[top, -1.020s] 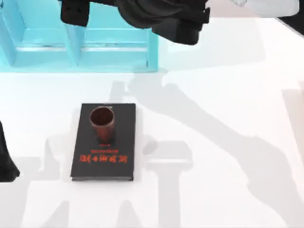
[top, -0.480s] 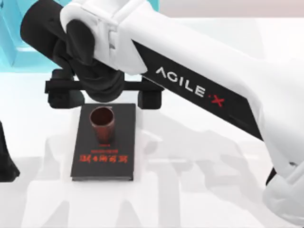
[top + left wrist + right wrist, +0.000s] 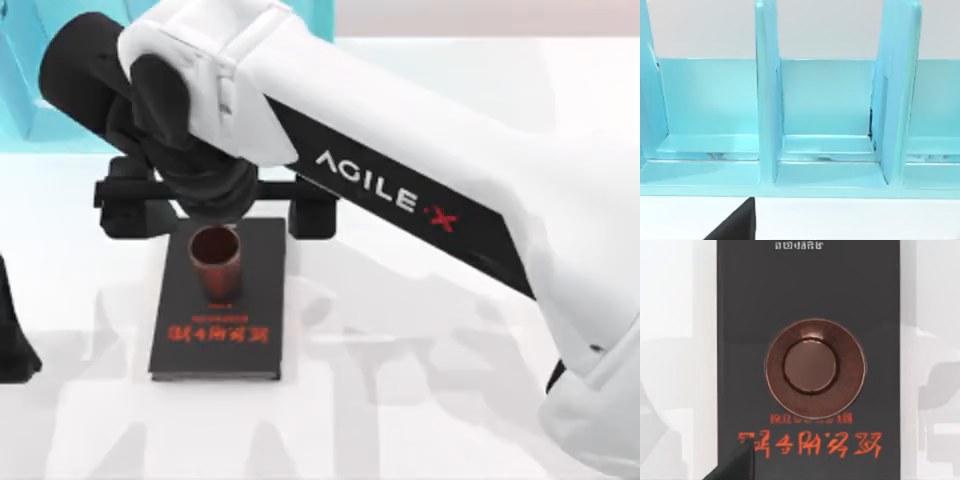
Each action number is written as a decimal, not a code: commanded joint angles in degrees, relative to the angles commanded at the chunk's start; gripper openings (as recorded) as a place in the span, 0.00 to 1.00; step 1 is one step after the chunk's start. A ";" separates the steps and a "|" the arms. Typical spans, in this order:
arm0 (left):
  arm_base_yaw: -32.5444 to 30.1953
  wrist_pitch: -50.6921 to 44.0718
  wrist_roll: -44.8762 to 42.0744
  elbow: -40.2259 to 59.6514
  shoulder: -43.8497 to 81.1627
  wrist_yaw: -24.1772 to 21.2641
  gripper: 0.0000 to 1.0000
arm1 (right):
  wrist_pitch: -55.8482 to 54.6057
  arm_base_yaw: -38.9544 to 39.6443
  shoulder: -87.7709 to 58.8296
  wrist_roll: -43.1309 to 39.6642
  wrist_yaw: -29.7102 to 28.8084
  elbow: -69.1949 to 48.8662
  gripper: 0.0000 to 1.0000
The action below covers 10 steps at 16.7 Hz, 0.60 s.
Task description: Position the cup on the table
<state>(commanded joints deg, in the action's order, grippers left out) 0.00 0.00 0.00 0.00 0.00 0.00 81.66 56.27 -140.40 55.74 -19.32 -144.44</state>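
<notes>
The book (image 3: 218,300) lies toward the table's (image 3: 430,410) near-left part. The cup (image 3: 215,258) stands upright on its far half, not on the table itself. Beyond it, the right gripper (image 3: 212,205) hangs with its fingers spread wide, holding nothing. Dropping off-centre could clip the rim and topple the cup. The left arm (image 3: 12,340) sits parked at the left edge; whether its jaws are released I cannot tell. The shelf (image 3: 790,150) stands farthest.
</notes>
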 joint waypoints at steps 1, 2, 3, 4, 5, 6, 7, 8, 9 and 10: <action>0.00 0.00 0.00 0.00 0.00 0.00 1.00 | -0.68 -0.05 -0.04 -0.17 0.03 0.51 1.00; 0.00 0.00 0.00 0.00 0.00 0.00 1.00 | -1.81 -0.20 -0.15 -0.41 0.07 1.41 1.00; 0.00 0.00 0.00 0.00 0.00 0.00 1.00 | -3.32 -0.44 -0.32 -0.69 0.13 2.63 1.00; 0.00 0.00 0.00 0.00 0.00 0.00 1.00 | -5.12 -0.75 -0.54 -1.02 0.20 4.11 1.00; 0.00 0.00 0.00 0.00 0.00 0.00 1.00 | -7.15 -1.10 -0.80 -1.37 0.27 5.76 1.00; 0.00 0.00 0.00 0.00 0.00 0.00 1.00 | -9.31 -1.47 -1.07 -1.75 0.35 7.52 1.00; 0.00 0.00 0.00 0.00 0.00 0.00 1.00 | -11.51 -1.85 -1.36 -2.13 0.43 9.31 1.00; 0.00 0.00 0.00 0.00 0.00 0.00 1.00 | -13.65 -2.22 -1.65 -2.50 0.51 11.05 1.00; 0.00 0.00 0.00 0.00 0.00 0.00 1.00 | -15.64 -2.55 -1.93 -2.84 0.58 12.67 1.00; 0.00 0.00 0.00 0.00 0.00 0.00 1.00 | -17.38 -2.84 -2.17 -3.13 0.65 14.07 1.00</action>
<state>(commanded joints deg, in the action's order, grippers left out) 0.00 0.00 0.00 0.00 0.00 0.00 64.28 53.42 -142.57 52.61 -18.68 -130.38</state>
